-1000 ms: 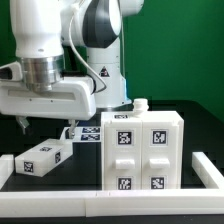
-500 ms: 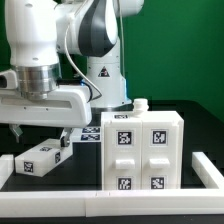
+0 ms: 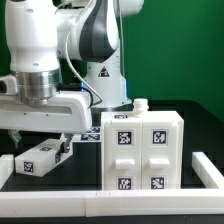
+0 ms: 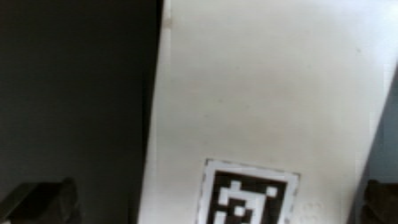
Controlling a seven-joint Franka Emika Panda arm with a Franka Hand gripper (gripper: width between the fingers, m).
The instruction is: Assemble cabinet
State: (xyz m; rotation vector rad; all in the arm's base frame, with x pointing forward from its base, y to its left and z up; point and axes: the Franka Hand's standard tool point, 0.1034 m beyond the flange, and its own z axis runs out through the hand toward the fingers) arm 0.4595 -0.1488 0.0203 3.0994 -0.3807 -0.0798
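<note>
Long low white rail [image 3: 50,190] nearest: smooth plastic, along surface's front edge. Small white block-shaped cabinet piece [image 3: 40,158] lies on matte black surface [image 3: 85,163] at exterior view's left, with square black-and-white pattern tags on its faces. Large white boxy cabinet body [image 3: 140,150] stands on exterior view's right, front tagged. White arm's claw [image 3: 42,135] over small piece, jaws spread wide, gripping nothing. Plain green backdrop [image 3: 195,50] behind.
</note>
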